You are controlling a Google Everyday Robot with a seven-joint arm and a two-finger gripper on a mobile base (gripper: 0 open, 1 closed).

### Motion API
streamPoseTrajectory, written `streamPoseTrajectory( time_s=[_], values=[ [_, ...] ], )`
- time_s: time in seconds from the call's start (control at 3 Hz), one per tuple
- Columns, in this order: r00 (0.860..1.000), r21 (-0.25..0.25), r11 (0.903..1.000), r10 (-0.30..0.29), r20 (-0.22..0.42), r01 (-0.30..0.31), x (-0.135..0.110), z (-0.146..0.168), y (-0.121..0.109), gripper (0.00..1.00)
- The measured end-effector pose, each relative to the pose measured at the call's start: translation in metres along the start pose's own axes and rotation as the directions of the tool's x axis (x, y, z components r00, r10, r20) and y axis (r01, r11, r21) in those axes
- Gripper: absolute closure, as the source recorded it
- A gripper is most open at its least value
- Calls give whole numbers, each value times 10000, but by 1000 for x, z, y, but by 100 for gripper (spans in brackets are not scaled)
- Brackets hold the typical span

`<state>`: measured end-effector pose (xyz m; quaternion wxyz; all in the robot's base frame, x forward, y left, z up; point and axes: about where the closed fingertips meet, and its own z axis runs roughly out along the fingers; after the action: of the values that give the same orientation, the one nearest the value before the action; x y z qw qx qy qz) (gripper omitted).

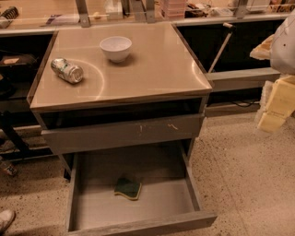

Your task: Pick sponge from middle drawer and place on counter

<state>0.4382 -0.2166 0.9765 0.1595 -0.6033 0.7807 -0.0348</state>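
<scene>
The sponge [127, 188], dark green on top with a pale yellow edge, lies flat on the floor of the open middle drawer [143, 225], near its centre. The tan counter [152, 73] tops the grey cabinet above it. My gripper [275, 109], pale yellow, hangs at the far right of the view, off the cabinet's right side and well above and to the right of the sponge. It holds nothing that I can see.
A white bowl [115, 48] and a crushed can [67, 70] lying on its side sit on the counter's back left part. The scratched upper drawer front [124, 133] overhangs the back of the middle drawer. A cluttered ledge [138, 11] runs behind. A shoe [5, 219] shows at bottom left.
</scene>
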Motion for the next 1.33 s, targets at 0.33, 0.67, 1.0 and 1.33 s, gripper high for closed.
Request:
streamPoseTrajectory(
  time_s=[0.33, 0.67, 1.0, 1.33],
  values=[
    [9999, 1, 10000, 60, 109, -60, -3, 9, 4, 0],
    [9988, -322, 9993, 206, 446, -191, -16, 42, 17, 0],
    [9977, -746, 9969, 285, 616, -239, -34, 90, 31, 0],
    [9953, -1599, 9860, 592, 762, -464, -50, 133, 44, 0]
  ],
)
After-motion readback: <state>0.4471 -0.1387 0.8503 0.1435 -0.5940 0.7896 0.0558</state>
